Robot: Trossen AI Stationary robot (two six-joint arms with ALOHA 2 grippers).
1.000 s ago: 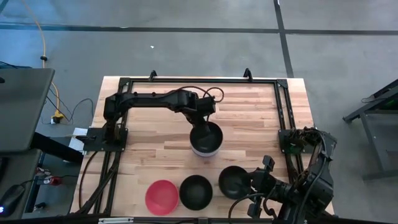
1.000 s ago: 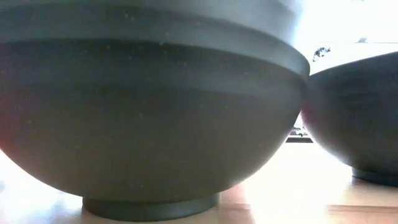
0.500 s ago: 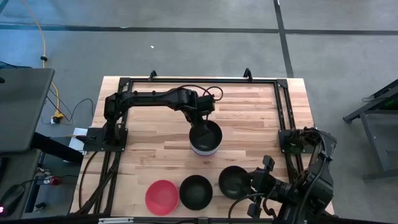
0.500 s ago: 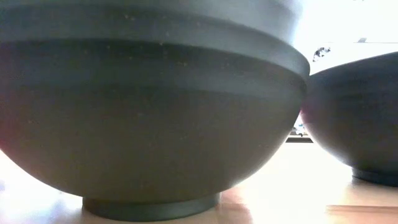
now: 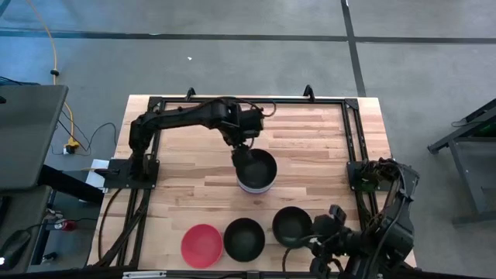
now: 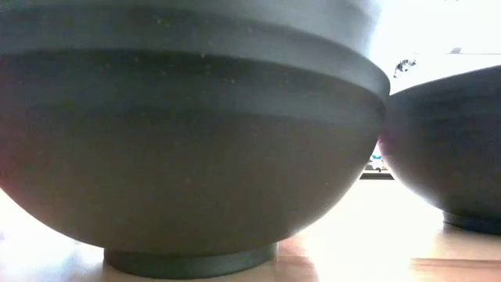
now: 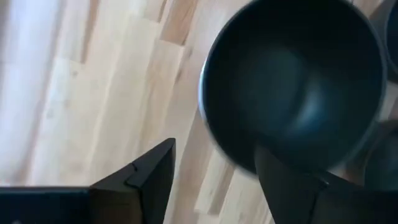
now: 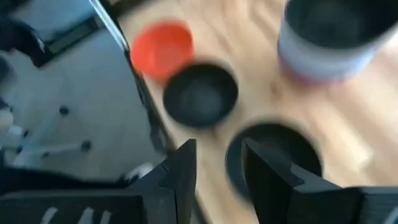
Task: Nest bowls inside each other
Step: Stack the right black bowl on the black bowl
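Along the tabletop's near edge sit a red bowl [image 5: 201,245] and two black bowls [image 5: 244,238] (loose, awaiting nesting). Mid-table, the stack [image 5: 256,173] stands, left gripper [image 5: 241,149] released beside its rim. At the near right corner, the right gripper [image 5: 319,242] is open.

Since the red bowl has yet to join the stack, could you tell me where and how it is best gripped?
Probably by its rim. The red bowl sits upright and open near the table's front edge, so a gripper could come straight down and pinch the thin wall, one finger inside and one outside. Its left side looks best: a black bowl sits close on its right.
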